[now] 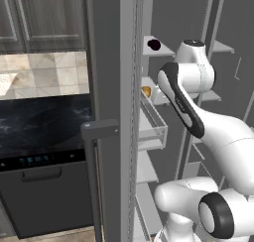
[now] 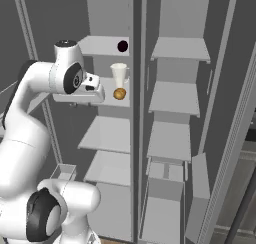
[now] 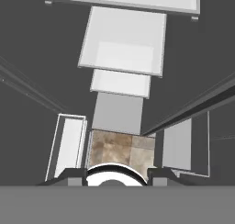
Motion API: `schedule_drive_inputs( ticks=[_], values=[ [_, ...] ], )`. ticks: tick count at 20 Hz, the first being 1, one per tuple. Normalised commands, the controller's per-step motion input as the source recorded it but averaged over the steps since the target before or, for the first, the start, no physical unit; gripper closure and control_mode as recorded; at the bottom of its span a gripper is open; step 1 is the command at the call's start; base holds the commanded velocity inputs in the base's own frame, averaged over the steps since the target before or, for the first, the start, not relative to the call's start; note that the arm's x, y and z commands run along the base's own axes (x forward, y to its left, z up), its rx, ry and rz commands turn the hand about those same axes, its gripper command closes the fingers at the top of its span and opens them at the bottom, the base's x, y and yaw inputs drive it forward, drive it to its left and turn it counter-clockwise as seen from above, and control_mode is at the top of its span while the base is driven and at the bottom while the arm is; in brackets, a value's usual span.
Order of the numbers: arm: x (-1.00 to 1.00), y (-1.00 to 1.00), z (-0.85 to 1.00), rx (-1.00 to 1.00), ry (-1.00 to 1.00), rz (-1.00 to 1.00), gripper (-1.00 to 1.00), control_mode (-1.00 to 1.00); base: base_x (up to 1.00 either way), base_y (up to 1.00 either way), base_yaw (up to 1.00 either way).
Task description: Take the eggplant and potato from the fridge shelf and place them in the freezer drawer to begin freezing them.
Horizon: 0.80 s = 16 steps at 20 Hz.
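Your two-finger gripper (image 2: 98,93) is sitting with its jaws open and nothing between them; in the right base view the white hand is hiding the fingertips, so you are only seeing its dark underside. At about three o'clock from it, near but apart, the small tan-orange rounded potato (image 2: 119,93) is resting on the pale grey fridge shelf (image 2: 127,102), touching the foot of the tall white cup (image 2: 119,74). From the left base view the potato (image 1: 146,91) is peeking out as a sliver, half cut off by the door frame. At one o'clock, a shelf higher, the dark purple-maroon eggplant (image 2: 122,46) is lying alone. Down at five o'clock the opaque grey freezer drawer (image 2: 162,215) is standing pulled out, its floor partly hidden.
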Motion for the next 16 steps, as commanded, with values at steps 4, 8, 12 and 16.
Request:
schedule_drive_inputs(
  ticks=[4,8,12,16],
  values=[
    [-0.09,0.04,0.0,0.0,0.0,0.0,-1.0,-1.0,0.0,0.0,0.0],
    [-0.17,0.11,-0.02,0.02,0.0,0.03,-1.0,-1.0,0.0,0.0,0.0],
    [-0.44,0.0,-0.11,0.2,-0.01,0.14,-1.0,-1.0,0.0,0.0,0.0],
    [-0.1,0.05,-0.08,0.31,0.0,0.05,-1.0,-1.0,0.0,0.0,0.0]
  ],
)
